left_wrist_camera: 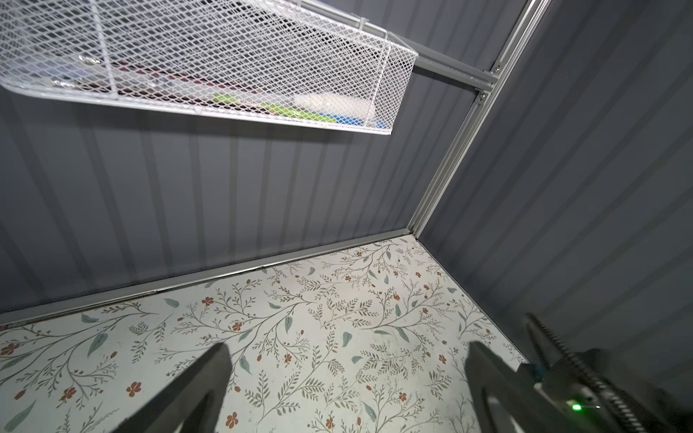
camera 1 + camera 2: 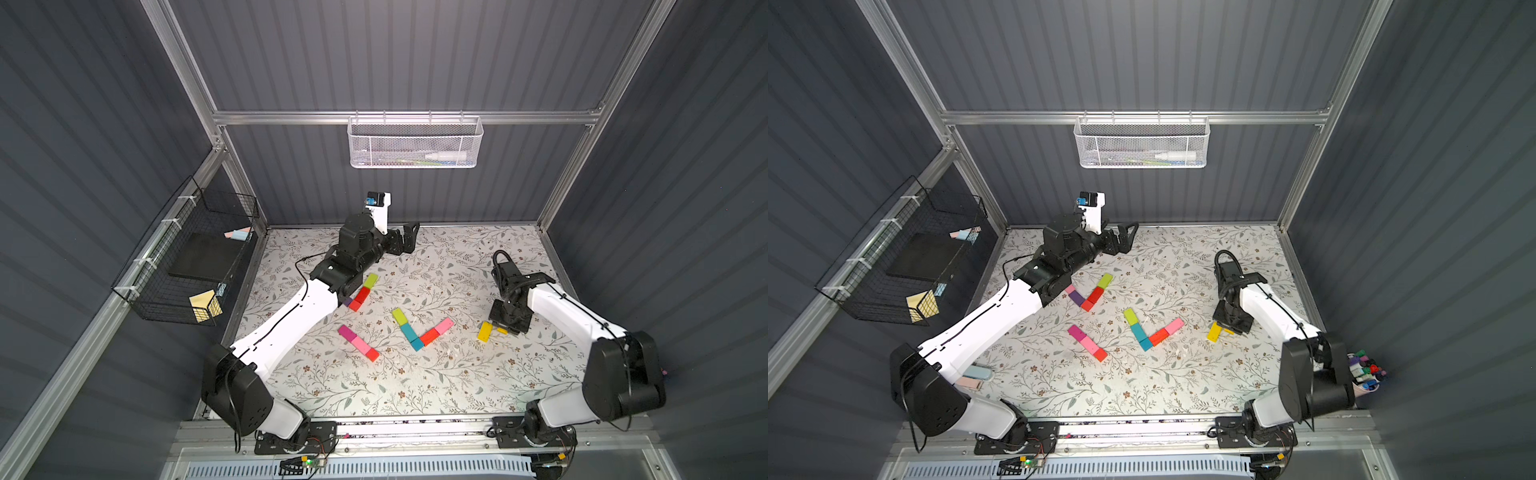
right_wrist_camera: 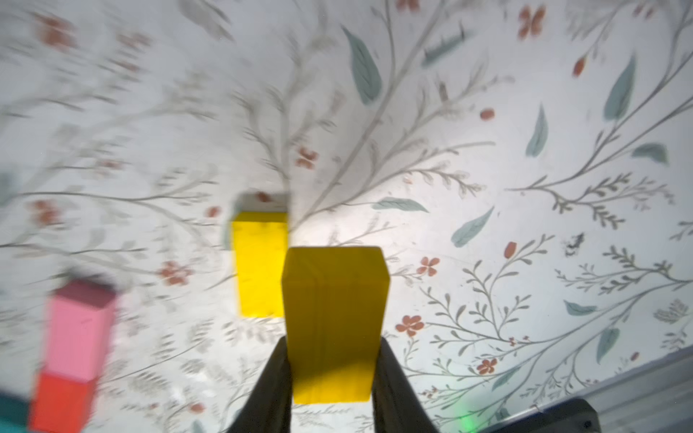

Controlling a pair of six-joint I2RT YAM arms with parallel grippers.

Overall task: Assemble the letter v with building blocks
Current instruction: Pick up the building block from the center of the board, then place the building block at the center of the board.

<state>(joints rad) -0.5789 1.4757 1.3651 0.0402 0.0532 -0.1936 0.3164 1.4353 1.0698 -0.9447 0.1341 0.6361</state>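
**Right arm.** The right claw (image 3: 333, 346) is gripping the held yellow block (image 3: 333, 322) across its two long sides. The jaws are closed snugly on it, and most of the block is projecting beyond the fingertips, which leaves its free end clear for butting against a neighbour. In both top views this claw is pointing straight down over the right part of the bench (image 2: 415, 395), with only a sliver of yellow showing beneath it. Whether the block is resting on the surface or hanging just clear of it cannot be told.

**Blocks.**
- A second yellow block (image 2: 485, 331) is lying flat just beside the held one, the pair probably serving as stock for a further stroke.
- The middle V (image 2: 409, 332) is lying near the bench centre and reads as a finished letter. Lime and teal are forming one arm, red and pink the other.
- The far V (image 2: 1095, 295), in purple, red and lime, is lying partly under the left forearm.
- The magenta-pink-red row (image 2: 358, 343) is making only a single stroke, so the yellow blocks are judged to belong against its red end.

**Left arm.** The left claw (image 2: 405, 239) is hovering over the far edge of the bench with its jaws spread fully and nothing between them. It is well apart from every block, presumably so as not to obstruct the working arm.
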